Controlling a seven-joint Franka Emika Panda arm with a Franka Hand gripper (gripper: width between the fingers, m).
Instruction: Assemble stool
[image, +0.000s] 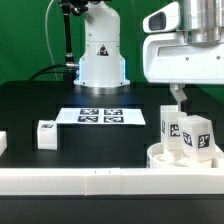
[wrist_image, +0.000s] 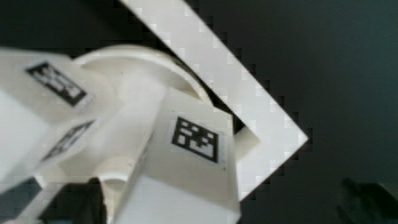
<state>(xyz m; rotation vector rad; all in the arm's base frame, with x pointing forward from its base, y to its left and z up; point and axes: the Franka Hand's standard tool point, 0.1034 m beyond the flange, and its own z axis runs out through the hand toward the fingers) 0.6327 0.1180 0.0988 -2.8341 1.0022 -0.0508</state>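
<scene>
The round white seat (image: 186, 158) lies at the exterior view's right, against the border rail's corner. Two white legs with marker tags stand upright on it, one (image: 171, 128) beside the other (image: 199, 134). A loose leg (image: 46, 133) stands on the table at the left. My gripper (image: 180, 104) hangs just above the two standing legs, with one dark finger showing. In the wrist view the seat (wrist_image: 121, 68) and two tagged legs (wrist_image: 192, 150) fill the left and middle. The middle leg runs down between my jaws, which seem spread wider than it.
The marker board (image: 100, 116) lies in the middle of the black table. The long white border rail (image: 90, 181) runs along the front, and its corner shows in the wrist view (wrist_image: 240, 80). Another white part (image: 3, 143) sits at the far left edge. The robot base (image: 100, 55) stands behind.
</scene>
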